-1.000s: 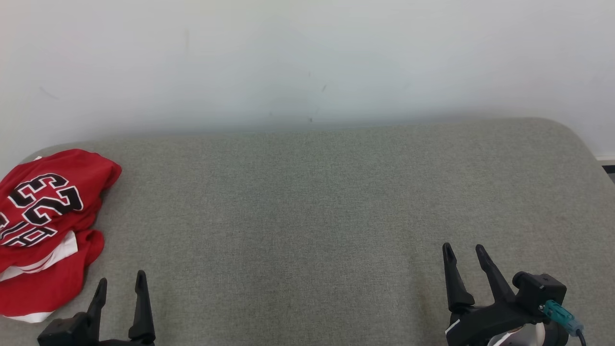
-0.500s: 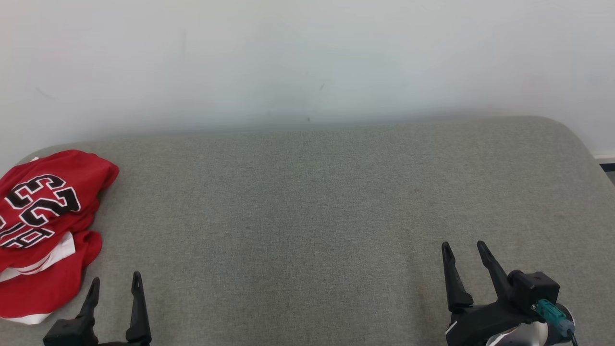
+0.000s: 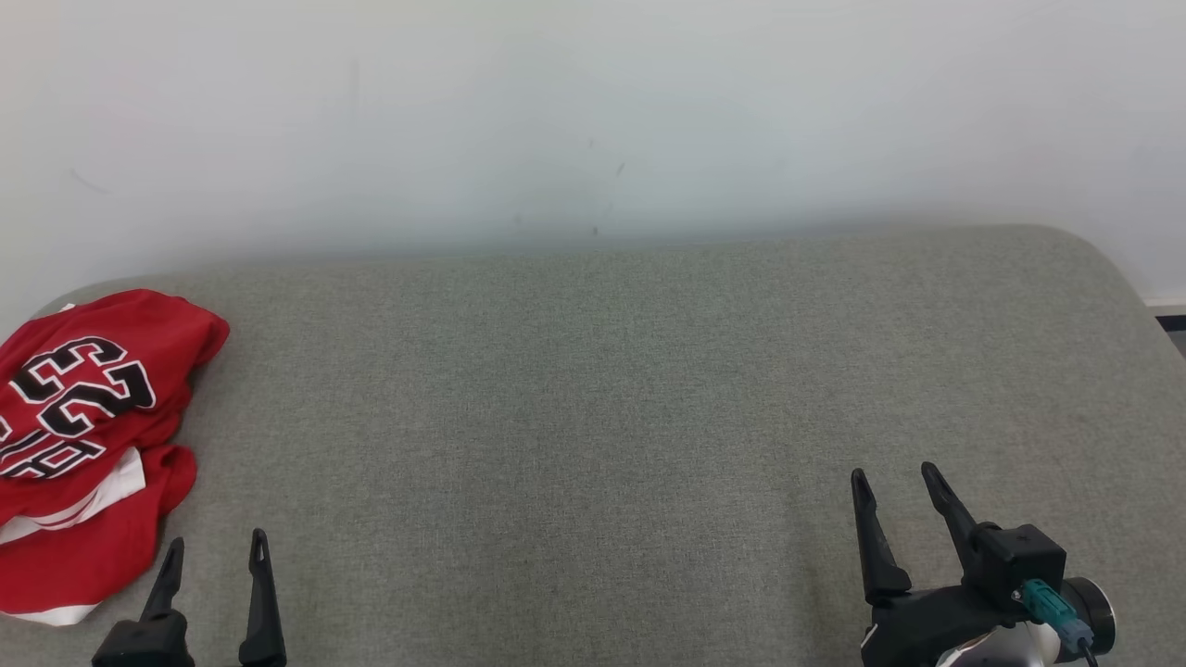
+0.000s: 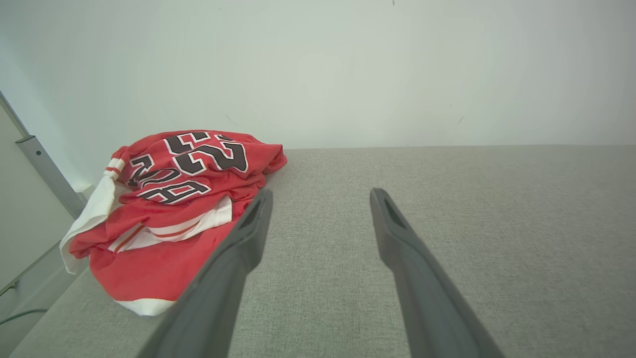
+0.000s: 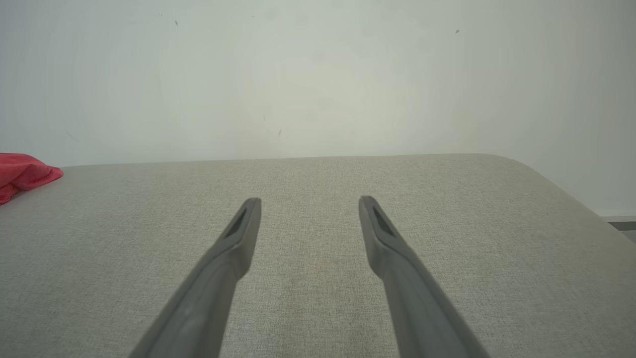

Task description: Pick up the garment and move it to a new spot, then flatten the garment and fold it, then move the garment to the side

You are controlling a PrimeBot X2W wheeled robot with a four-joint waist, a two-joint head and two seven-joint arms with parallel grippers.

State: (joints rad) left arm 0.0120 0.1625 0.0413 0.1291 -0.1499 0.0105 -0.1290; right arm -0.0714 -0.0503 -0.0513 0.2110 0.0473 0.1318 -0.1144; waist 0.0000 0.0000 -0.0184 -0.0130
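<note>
The garment (image 3: 88, 445) is a red jersey with white trim and black numbers, lying crumpled at the far left of the grey padded table (image 3: 593, 389). In the left wrist view the garment (image 4: 169, 209) lies ahead and to the left of my fingers. My left gripper (image 3: 215, 547) stands open at the lower left, just right of the jersey, holding nothing. My right gripper (image 3: 894, 477) is open over bare fabric at the lower right. The right wrist view catches a red corner of the garment (image 5: 25, 174) at its left edge.
A pale wall (image 3: 593, 111) rises behind the table. The table's right end is rounded (image 3: 1112, 269), with floor beyond it. A grey metal frame (image 4: 44, 169) stands off the table's left end behind the jersey.
Both grippers have turned a little. The picture has shifted slightly. The garment lies as before.
</note>
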